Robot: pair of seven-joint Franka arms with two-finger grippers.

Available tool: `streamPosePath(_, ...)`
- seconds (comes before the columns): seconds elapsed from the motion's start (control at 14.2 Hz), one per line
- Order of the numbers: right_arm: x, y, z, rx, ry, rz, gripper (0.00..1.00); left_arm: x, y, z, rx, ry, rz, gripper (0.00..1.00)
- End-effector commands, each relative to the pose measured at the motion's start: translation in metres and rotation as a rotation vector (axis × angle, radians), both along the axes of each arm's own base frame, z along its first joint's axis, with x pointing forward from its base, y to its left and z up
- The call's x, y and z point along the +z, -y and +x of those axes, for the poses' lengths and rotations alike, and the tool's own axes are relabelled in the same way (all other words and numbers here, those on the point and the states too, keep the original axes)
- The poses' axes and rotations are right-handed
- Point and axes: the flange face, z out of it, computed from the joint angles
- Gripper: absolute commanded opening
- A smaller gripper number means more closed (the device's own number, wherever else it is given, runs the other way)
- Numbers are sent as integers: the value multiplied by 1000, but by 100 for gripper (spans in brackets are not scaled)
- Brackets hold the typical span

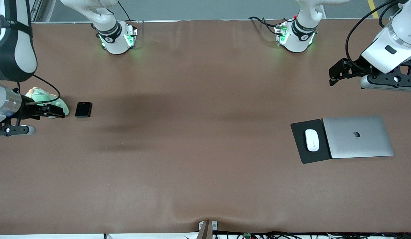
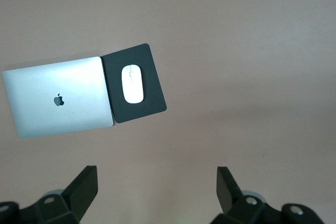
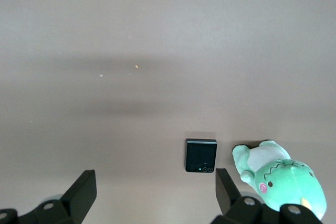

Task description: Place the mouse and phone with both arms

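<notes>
On your desk point(image 1: 198, 172), mouse point(image 1: 312, 140) on black pad point(image 1: 300, 154) beside laptop point(image 1: 358, 136), phone point(image 1: 83, 109) beside green plush point(image 1: 42, 98) — left pincer point(image 2: 157, 187) and right pincer point(image 3: 152, 192) both aloft, wide open, empty.

Only an Apple logo shows, on the laptop point(image 1: 358, 136) lid.

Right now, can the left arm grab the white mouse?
Probably yes. The left gripper hangs open in the air at the mouse's end of the table, and the mouse lies uncovered on the black pad beside the laptop; nothing blocks it.
</notes>
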Motion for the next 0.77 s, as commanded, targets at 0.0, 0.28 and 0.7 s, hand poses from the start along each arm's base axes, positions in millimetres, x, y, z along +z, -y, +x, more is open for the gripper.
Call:
streamPosePath(0.0, 44, -15, 3, 0, 3, -17, 100, 7, 2, -5, 11, 12, -16, 100)
streamPosePath(0.28, 92, -16, -22, -43, 23, -14, 100, 7, 2, -5, 11, 12, -16, 100)
streamPosePath(0.7, 112, -10, -45, -98, 48, -12, 100, 6, 3, -5, 11, 10, -17, 100)
